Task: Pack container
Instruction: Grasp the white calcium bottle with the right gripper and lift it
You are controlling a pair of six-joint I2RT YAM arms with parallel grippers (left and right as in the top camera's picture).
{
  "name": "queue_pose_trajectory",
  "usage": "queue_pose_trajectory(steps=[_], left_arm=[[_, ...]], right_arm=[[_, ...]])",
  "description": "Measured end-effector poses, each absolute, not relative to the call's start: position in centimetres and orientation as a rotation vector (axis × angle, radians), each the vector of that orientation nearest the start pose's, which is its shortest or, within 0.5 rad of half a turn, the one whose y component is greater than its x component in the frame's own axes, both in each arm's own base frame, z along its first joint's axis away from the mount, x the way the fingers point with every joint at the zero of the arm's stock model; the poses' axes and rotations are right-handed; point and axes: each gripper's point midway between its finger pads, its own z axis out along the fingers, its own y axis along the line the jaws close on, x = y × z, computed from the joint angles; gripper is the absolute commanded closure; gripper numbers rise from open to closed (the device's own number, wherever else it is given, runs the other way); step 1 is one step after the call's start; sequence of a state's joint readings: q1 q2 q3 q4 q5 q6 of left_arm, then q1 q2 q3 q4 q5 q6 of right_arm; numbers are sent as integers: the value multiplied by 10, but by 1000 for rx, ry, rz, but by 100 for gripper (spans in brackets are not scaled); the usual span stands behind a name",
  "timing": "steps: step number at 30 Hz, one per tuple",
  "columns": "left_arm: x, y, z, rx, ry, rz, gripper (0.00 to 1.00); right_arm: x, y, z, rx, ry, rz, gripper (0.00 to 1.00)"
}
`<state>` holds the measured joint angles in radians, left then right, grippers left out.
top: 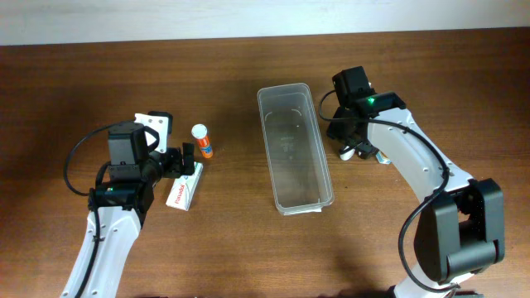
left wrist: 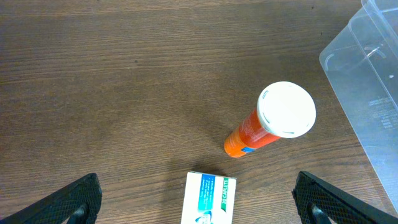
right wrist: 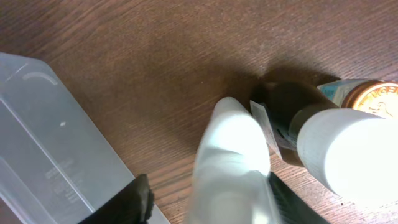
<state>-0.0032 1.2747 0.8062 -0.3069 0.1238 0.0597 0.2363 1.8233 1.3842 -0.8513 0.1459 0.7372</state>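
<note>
Picking stage: container (top: 295, 165) mid-table, looks empty. Left gripper (left wrist: 196, 190) spread wide above white box (left wrist: 211, 200), orange tube (left wrist: 247, 135) just beyond. Right gripper (right wrist: 210, 196) straddles white bottle (right wrist: 229, 149); whether pinching, cannot tell. Next move calls for firm pinch, lift, carry over container.

in the right wrist view a white thing (right wrist: 230, 168) between the right pincer's (right wrist: 212, 200) fingers is blurred past naming, and whether they grip it cannot be told. a white-capped bottle (right wrist: 348, 152) runs off the right edge. in the left wrist view the box (left wrist: 210, 198) is cut by the bottom edge, and the container (left wrist: 364, 74) by the right edge. overhead, the small things (top: 358, 152) right of the container are too small to tell.
</note>
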Motion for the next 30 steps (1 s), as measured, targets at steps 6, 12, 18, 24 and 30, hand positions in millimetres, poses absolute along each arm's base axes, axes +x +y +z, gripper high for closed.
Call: queue_pose_trajectory(steps=[6, 12, 18, 24, 30], left_arm=[[363, -22, 138, 135, 2338, -117, 1], [363, -22, 138, 135, 2338, -117, 1], [363, -22, 138, 135, 2338, -117, 1], [363, -22, 138, 135, 2338, -117, 0], [363, -22, 138, 135, 2338, -117, 1]], right_arm=[[395, 67, 85, 731, 2728, -12, 60], [394, 65, 85, 733, 2726, -31, 67], [392, 60, 85, 735, 2725, -72, 73], [391, 58, 85, 736, 2722, -94, 76], [392, 57, 85, 712, 2728, -99, 82]])
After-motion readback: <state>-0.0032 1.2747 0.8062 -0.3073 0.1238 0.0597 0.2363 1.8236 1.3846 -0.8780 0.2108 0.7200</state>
